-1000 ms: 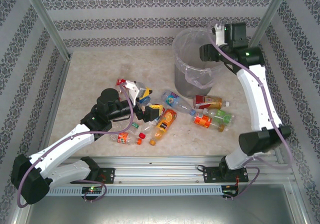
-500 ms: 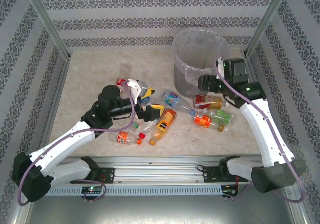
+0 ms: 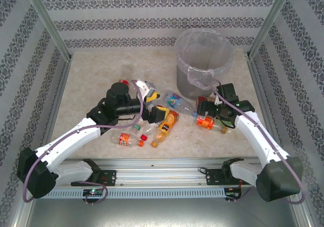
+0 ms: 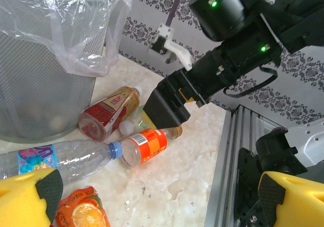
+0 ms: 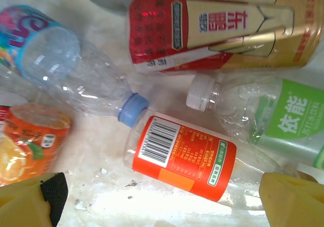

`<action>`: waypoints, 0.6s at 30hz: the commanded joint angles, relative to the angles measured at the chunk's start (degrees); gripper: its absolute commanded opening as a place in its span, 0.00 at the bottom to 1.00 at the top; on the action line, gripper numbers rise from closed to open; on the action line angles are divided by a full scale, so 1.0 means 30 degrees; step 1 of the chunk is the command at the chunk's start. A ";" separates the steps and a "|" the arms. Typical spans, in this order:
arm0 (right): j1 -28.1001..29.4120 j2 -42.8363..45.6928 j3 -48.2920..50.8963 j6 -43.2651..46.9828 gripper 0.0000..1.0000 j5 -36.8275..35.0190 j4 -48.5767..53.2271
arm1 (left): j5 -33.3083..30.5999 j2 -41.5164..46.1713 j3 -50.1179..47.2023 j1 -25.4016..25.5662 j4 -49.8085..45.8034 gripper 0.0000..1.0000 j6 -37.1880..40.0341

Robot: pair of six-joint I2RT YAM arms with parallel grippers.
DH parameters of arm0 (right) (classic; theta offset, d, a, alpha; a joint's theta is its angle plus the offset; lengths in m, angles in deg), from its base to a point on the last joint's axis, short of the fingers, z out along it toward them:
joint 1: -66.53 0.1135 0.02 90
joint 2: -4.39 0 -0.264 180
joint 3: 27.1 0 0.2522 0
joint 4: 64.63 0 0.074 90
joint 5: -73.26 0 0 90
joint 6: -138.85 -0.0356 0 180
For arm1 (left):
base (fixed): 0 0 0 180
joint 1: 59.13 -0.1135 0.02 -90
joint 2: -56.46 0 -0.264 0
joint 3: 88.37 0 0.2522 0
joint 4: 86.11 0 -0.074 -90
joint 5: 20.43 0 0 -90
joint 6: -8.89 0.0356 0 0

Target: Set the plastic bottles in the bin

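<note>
I think the job is far from done. Many plastic bottles (image 3: 167, 124) lie on the table (image 3: 91, 85) in a messy bunch in the middle of the top view. The bin (image 3: 184, 85) stands just above them, in the upper right, with a clear bag (image 3: 202, 75) folded over its rim. I cannot tell if any bottle is inside it.

The right gripper (image 5: 162, 206) is low over the right side of the bunch. Its yellow fingers (image 5: 30, 201) are wide apart and hold nothing. Right in front of them lies a bottle with an orange label (image 5: 185, 158). Higher in that wrist picture are a red and gold bottle (image 5: 212, 24) and a green-label bottle (image 5: 283, 120).

The left gripper (image 4: 157, 199) is wide open too, with nothing in it. An orange juice bottle (image 4: 81, 212) lies near its left finger.

Every bottle on the table needs to be picked up and dropped in.

The table is pale, like stone, with little specks. Around it are walls (image 3: 152, 14) with stripes of dark flowers. Metal posts (image 3: 45, 19) stand at the corners. A metal rail (image 3: 162, 165) runs along the bottom.
</note>
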 commanded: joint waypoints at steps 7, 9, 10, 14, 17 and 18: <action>0.0218 -0.1604 0.1460 -0.0692 0.98 0.0507 -0.1908 | 0.0330 0.0014 0.0508 -0.0027 -0.0327 1.00 0.0456; 0.0242 -0.1806 0.1476 -0.0562 0.98 0.0189 -0.1832 | 0.0340 0.0032 0.0539 0.0010 -0.0373 1.00 0.0510; 0.0282 -0.1923 0.1481 -0.0483 0.98 0.0024 -0.1785 | 0.0331 0.0014 0.0540 0.0017 -0.0403 1.00 0.0548; 0.0568 -0.2369 0.1548 -0.0260 0.98 -0.0863 -0.1515 | 0.0259 0.0030 0.0562 0.0045 -0.0440 1.00 0.0610; 0.0833 -0.2644 0.1701 -0.0206 0.98 -0.1363 -0.1416 | 0.0214 0.0020 0.0555 0.0076 -0.0470 1.00 0.0618; 0.0873 -0.2646 0.1760 -0.0203 0.98 -0.1378 -0.1460 | 0.0215 0.0019 0.0551 0.0068 -0.0455 1.00 0.0603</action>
